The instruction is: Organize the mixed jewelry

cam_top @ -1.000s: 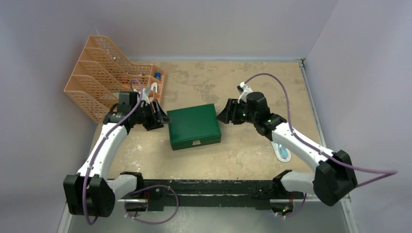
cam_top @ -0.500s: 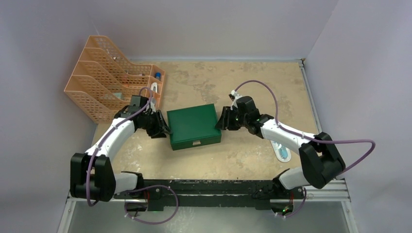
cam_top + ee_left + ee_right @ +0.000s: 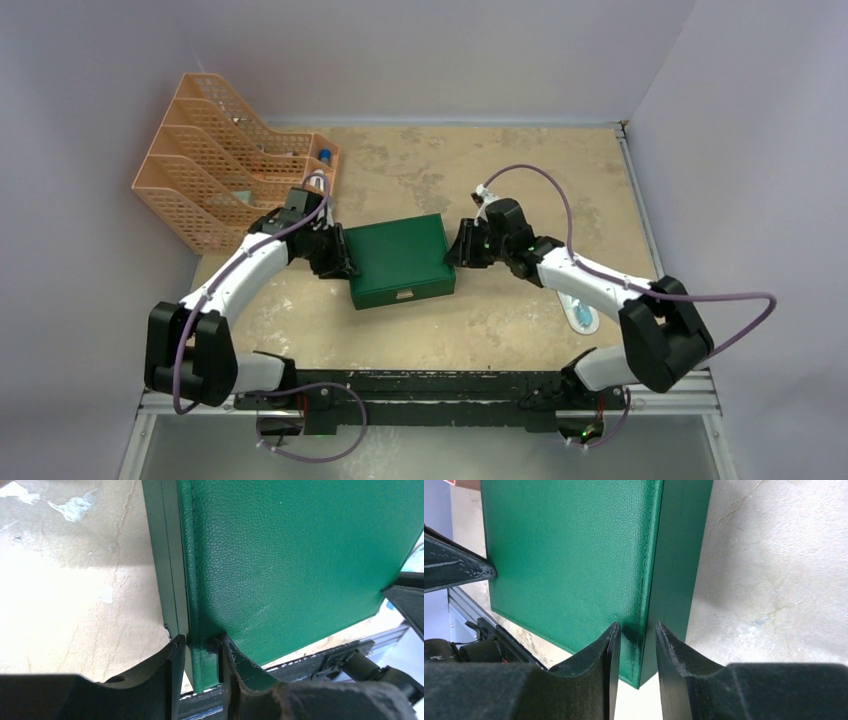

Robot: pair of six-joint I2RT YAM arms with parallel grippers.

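Observation:
The closed green box [image 3: 398, 258] lies in the middle of the table, its small clasp facing the arms. My left gripper [image 3: 340, 258] sits at the box's left edge. In the left wrist view my left gripper [image 3: 200, 647] pinches the lid's rim, one finger on top of the green box [image 3: 290, 555] and one at the side seam. My right gripper [image 3: 458, 250] sits at the box's right edge. In the right wrist view my right gripper [image 3: 636, 630] clasps the rim of the green box [image 3: 569, 555] near a corner. No rings or chain pieces show; the jewelry is out of view.
An orange mesh file rack [image 3: 215, 170] stands at the back left, close behind my left arm, with a blue-capped item [image 3: 325, 155] at its end. A light-blue oval packet [image 3: 580, 313] lies under my right forearm. Grey walls close in the table.
My left gripper has come down at the box's left edge. My right gripper dropped to the box's right edge and has held there. The box has not moved.

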